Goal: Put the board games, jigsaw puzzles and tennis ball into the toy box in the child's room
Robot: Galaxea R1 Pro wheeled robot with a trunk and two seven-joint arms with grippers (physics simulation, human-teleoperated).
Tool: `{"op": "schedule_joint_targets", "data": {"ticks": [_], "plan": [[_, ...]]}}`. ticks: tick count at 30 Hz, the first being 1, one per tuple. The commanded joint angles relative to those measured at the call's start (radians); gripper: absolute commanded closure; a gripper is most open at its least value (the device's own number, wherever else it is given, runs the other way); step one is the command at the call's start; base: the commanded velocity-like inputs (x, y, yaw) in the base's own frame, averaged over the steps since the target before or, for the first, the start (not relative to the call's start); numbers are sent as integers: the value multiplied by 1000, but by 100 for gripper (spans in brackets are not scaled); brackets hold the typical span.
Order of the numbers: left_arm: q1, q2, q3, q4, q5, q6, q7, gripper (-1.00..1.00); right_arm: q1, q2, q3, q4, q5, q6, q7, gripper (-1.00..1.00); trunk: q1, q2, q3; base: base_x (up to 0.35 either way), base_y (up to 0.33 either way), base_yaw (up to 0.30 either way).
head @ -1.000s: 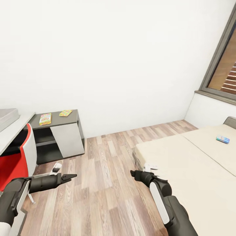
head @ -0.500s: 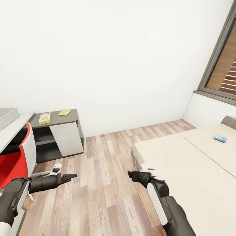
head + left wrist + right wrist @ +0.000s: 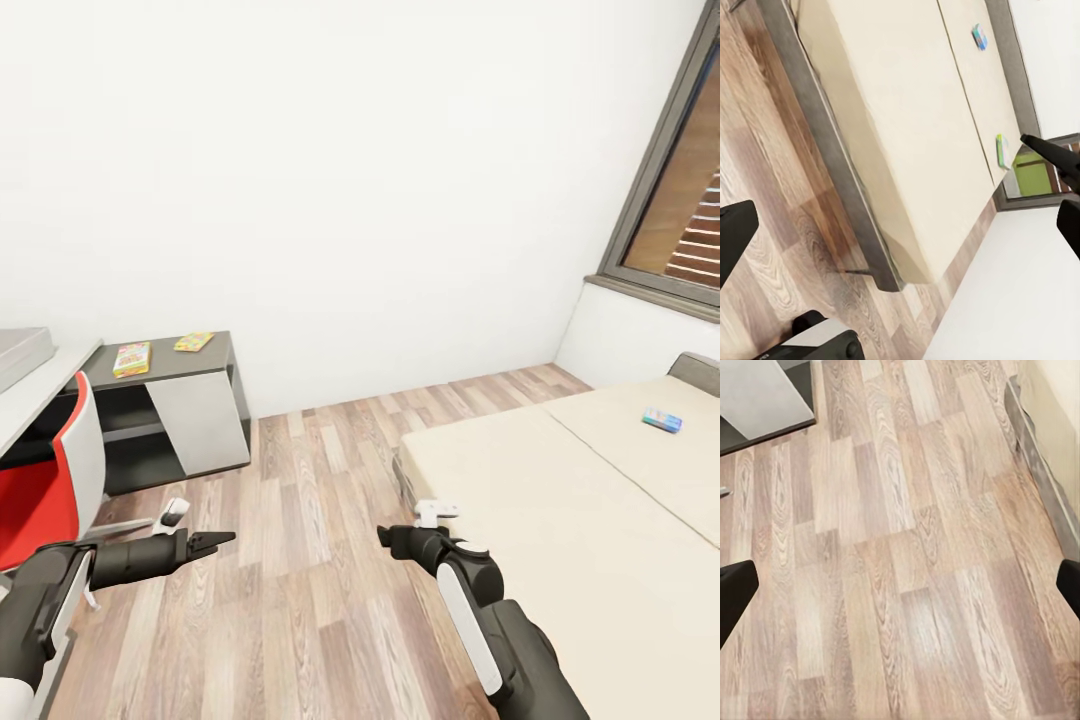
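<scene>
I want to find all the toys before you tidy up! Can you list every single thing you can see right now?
Flat boxes on the desk: two, bright multicoloured and yellowish, on the dark grey top.
Box on the bed: one, blue, far part of the mattress.
Second box on the bed: one, green-edged, near the headboard.
Desk: one, dark grey top with white panel, against the wall.
Grey bin: one, light grey, at the picture's left edge.
Chair: one, red and white, by the desk.
Bed: one, beige mattress, grey frame.
Window: one, dark frame.
Floor: wood planks.
Left gripper: black, over the floor.
Right gripper: black, beside the bed.
</scene>
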Motion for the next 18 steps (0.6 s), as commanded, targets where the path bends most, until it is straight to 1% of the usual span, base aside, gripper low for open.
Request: {"op": "schedule_joint_targets", "data": {"ticks": [1,8,13,18], "plan": [[-1,0,1,0,0,10,-3,-100,-1,0,1,-1,-10,3,-10,-100,1,-2,-2,-19,-47,0],[-1,-4,1,0,0,10,-3,-100,-1,0,2,-1,-10,3,-10,-100,1,-2,-2,-19,-15,0],[-1,-12,1,0,-1,10,-3,-100,-2,0,2,-1,-10,3,-10,-100,1,-2,-2,-135,-2,0],[-1,-13,1,0,-1,10,-3,-100,-1,0,3,-1,-10,3,-10,-100,1,-2,-2,-56,0,0]]}}
